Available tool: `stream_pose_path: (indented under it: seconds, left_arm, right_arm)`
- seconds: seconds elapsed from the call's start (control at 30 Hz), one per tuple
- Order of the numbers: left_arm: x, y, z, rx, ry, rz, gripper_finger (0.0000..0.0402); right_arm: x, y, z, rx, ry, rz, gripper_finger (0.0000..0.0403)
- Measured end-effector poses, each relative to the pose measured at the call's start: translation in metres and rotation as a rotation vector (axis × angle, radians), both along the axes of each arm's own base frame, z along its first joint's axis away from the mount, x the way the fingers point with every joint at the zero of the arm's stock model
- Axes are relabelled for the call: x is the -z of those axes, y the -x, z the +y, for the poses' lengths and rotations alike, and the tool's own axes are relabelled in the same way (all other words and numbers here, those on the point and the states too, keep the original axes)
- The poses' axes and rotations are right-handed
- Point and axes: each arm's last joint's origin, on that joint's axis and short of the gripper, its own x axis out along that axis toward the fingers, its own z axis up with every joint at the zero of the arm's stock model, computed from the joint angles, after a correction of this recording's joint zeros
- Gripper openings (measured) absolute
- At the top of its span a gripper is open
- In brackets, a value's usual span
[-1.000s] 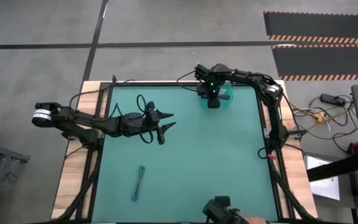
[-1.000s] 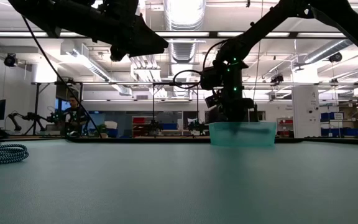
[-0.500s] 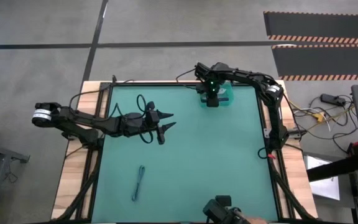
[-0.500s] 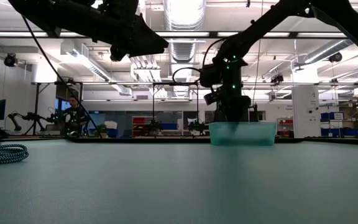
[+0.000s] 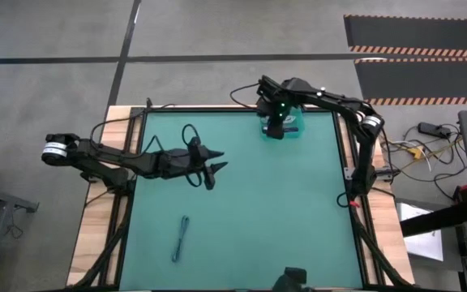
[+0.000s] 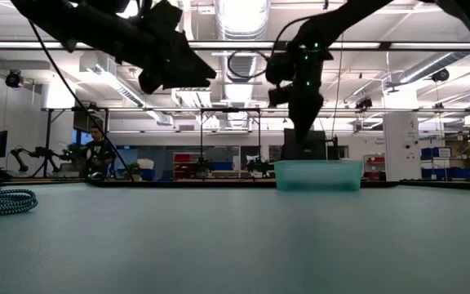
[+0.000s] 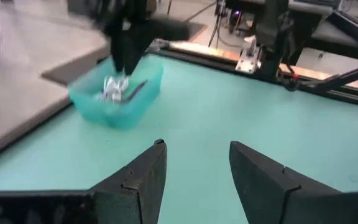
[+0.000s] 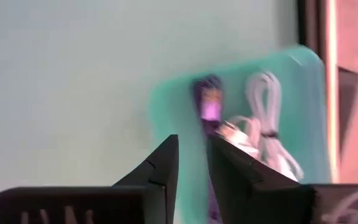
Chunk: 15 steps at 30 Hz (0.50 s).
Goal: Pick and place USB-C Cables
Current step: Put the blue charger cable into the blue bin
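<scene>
A teal bin stands at the table's far edge. In the right wrist view it holds white coiled cables and a purplish dark cable. My right gripper hangs above the bin, pointing down. Its fingers are a narrow gap apart and touch nothing. A blue-grey cable bundle lies flat on the mat toward the near left and shows at the left in the low view. My left gripper is open, raised over the table's middle left.
Green mat lies bare between the bin and the loose cable. Wooden borders and black rails run along the left and right edges. The right arm's column stands at the right edge. Black wiring loops over the left arm.
My right gripper has risen from down at the bin to well above its rim and has shifted slightly toward the far edge. The bin and the cable on the mat have stayed in place.
</scene>
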Motion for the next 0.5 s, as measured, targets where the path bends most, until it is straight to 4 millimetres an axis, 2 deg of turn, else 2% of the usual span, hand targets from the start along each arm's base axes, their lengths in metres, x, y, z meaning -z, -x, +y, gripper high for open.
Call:
stream_pose_path:
  seconds: [0.2, 0.5]
  left_arm:
    - [0.012, 0.004, 0.0, -0.051, 0.146, 0.082, 0.016]
    - [0.029, 0.014, -0.007, -0.126, 0.33, 0.227, 0.016]
  right_arm:
    - [-0.01, -0.004, 0.028, -0.069, -0.052, -0.073, 0.0059]
    - [-0.001, -0.014, 0.078, -0.197, -0.014, -0.153, 0.0052]
